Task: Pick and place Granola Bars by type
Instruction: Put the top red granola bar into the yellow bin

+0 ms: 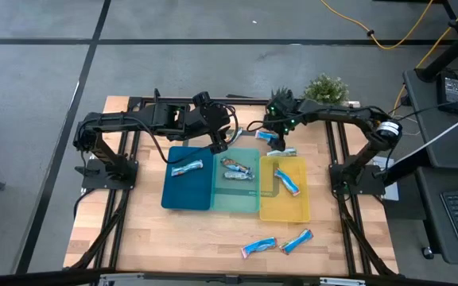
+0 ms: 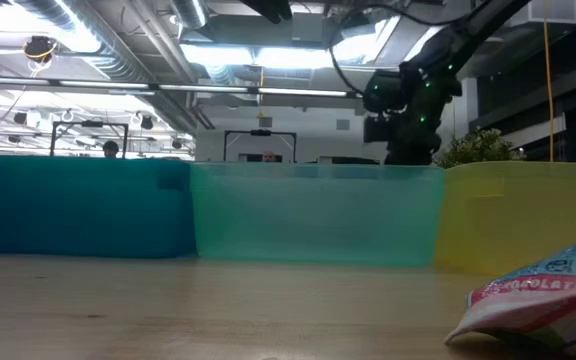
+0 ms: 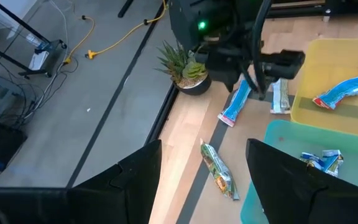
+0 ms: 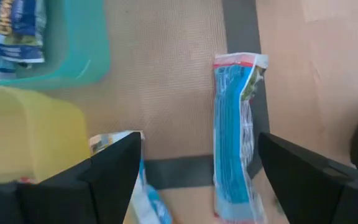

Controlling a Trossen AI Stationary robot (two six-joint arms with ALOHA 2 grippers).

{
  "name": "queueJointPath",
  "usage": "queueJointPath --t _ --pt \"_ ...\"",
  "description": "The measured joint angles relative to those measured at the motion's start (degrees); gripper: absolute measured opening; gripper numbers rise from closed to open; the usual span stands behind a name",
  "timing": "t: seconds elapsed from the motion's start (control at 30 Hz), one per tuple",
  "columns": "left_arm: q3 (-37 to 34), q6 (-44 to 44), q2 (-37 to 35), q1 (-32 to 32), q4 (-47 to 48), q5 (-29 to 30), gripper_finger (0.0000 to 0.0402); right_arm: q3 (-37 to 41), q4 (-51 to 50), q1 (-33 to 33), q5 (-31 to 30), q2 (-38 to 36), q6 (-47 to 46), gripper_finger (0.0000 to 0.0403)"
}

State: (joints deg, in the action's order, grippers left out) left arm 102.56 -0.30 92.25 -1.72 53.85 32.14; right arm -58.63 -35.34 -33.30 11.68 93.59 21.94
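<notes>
Fingers of the right gripper [image 4: 194, 180] spread wide, empty, above a blue foil-wrapped granola bar [image 4: 235, 130]; left gripper [image 3: 204, 180] likewise open, empty.

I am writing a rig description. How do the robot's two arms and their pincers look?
Both arms are dark, jointed, with black cables along them. The left pincer shows two broad, flat black fingers. The right pincer looks the same; its wrist carries small green lights, and a pale band circles that arm's elbow.
</notes>
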Motion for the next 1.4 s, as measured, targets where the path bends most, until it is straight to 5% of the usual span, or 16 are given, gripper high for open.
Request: queueJointPath --t 0.63,1.4 --pt "0.0 -1.53 0.0 0.0 0.02 -0.04 0.0226 0.0 4.97 -1.53 -6.69 8.94 -0.89 0.0313" --pt "0.0 -1.99 0.0 0.0 0.0 -0.07 0.0226 -0.32 5.28 -1.53 -6.51 10.31 -3.8 0.0094"
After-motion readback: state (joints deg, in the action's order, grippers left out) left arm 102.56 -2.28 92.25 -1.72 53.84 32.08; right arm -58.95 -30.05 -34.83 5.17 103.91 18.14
